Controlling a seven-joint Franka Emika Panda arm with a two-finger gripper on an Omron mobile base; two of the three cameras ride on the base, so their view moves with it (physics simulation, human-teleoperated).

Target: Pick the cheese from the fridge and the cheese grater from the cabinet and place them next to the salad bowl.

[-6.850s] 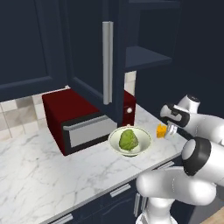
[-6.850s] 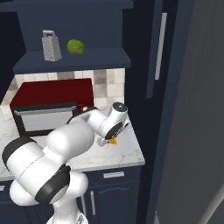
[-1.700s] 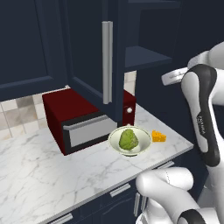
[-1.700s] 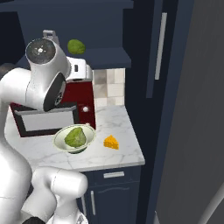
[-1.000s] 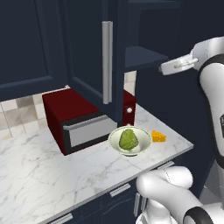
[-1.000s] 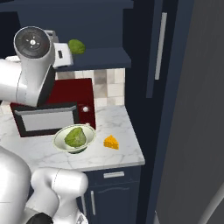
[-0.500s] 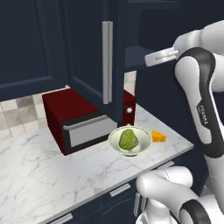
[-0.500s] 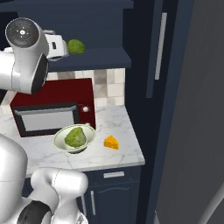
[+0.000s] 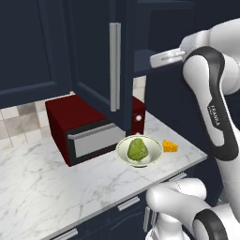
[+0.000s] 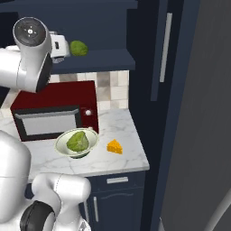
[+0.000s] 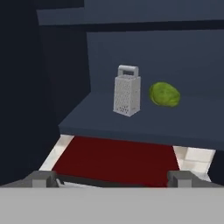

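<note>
My gripper [image 11: 111,177] is wide open and empty, facing the cabinet shelf [image 11: 144,122]. The grater [image 11: 127,91] stands upright there, left of a green lump [image 11: 164,94]. I should approach straight, centring the grater between the fingers.

On the table [image 9: 56,178] the salad bowl [image 9: 139,150] stands in front of the microwave [image 9: 89,126], with the cheese [image 9: 169,146] just beside it — apart, not touching. Above, on the cabinet [image 11: 144,118] shelf, the cheese grater [image 11: 127,91] stands upright, a loose lettuce lump [image 11: 164,94] near it.
</note>
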